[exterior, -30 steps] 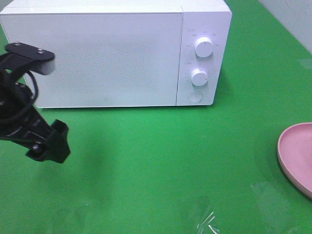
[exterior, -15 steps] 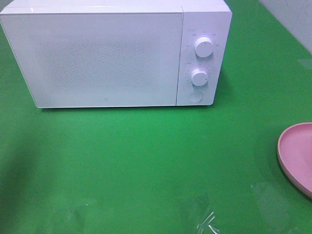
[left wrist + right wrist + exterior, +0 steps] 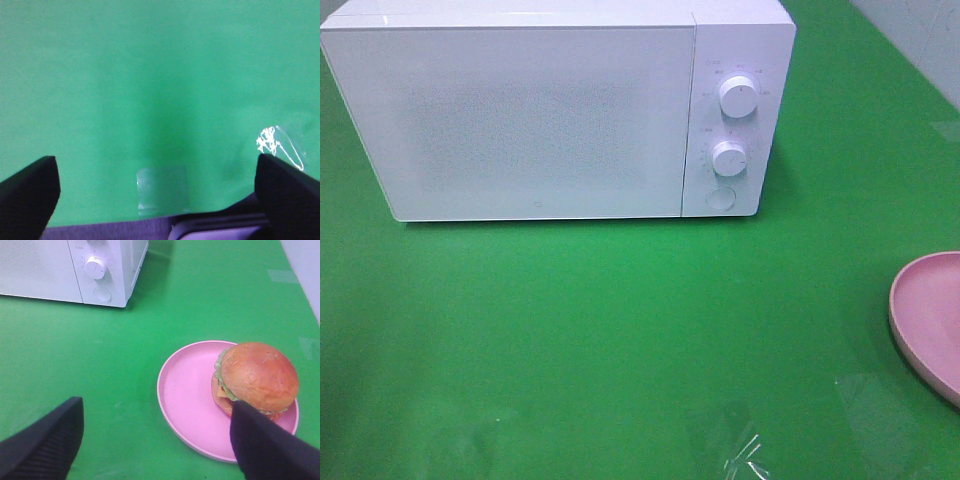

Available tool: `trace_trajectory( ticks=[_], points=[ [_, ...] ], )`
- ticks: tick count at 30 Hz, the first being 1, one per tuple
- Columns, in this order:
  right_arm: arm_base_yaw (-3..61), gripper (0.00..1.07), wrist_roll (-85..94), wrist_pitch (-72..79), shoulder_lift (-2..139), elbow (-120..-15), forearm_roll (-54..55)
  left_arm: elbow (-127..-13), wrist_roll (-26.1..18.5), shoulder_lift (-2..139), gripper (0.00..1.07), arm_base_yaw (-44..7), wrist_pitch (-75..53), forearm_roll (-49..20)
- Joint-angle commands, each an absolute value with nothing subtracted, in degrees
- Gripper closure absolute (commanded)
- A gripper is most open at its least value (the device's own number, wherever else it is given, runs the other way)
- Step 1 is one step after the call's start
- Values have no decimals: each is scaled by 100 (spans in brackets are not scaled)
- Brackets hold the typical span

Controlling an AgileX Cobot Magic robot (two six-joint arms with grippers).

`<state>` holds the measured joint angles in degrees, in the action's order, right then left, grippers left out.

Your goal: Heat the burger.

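Fingers [image 3: 272, 445] on the right arm are spread wide and holding nothing, with green worktop [image 3: 120, 365] showing between them. One dark finger sits just in front of the burger [image 3: 256, 377] in the right wrist view, but I can't tell if it's touching or just hovering above. The burger lies ahead of that gripper, off toward that same finger rather than centred in the gap, so I'd guess it needs to shift sideways before closing. It's round, so no real long axis to line up with.

Left fingers [image 3: 30, 192] are wide apart too, empty, only bare worktop and a patch of clear tape [image 3: 163, 189] below them.

Burger sits on the pink plate [image 3: 187, 390], toward one side of it. Right arm is clearly the nearer one. White microwave [image 3: 550, 110] is further back, door shut, well apart from the plate.
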<state>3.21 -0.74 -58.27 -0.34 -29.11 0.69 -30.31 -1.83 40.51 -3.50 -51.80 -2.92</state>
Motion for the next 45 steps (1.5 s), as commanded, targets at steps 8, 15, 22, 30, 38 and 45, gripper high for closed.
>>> trace_trajectory(
  ticks=[8, 15, 22, 30, 38, 45],
  points=[
    [275, 31, -80, -5735, -166, -2899, 57, -2882, -195, 1971, 9, -338, -4830, -275],
    [275, 31, -80, -5735, -166, -2899, 57, -2968, -195, 991, 9, -338, -5082, -327],
    [275, 31, -80, -5735, -166, -2899, 57, -2871, -447, 676, 9, -338, -5982, -304],
    [275, 31, -80, -5735, -166, -2899, 57, -2882, -435, 647, 9, -338, -5982, -321],
    [275, 31, -80, -5735, -166, -2899, 57, -2882, -430, 430, 9, -160, -5976, -355],
    [275, 31, -92, -5735, -166, -2899, 57, -2882, -441, -143, 9, 103, -5970, -361]
  ],
)
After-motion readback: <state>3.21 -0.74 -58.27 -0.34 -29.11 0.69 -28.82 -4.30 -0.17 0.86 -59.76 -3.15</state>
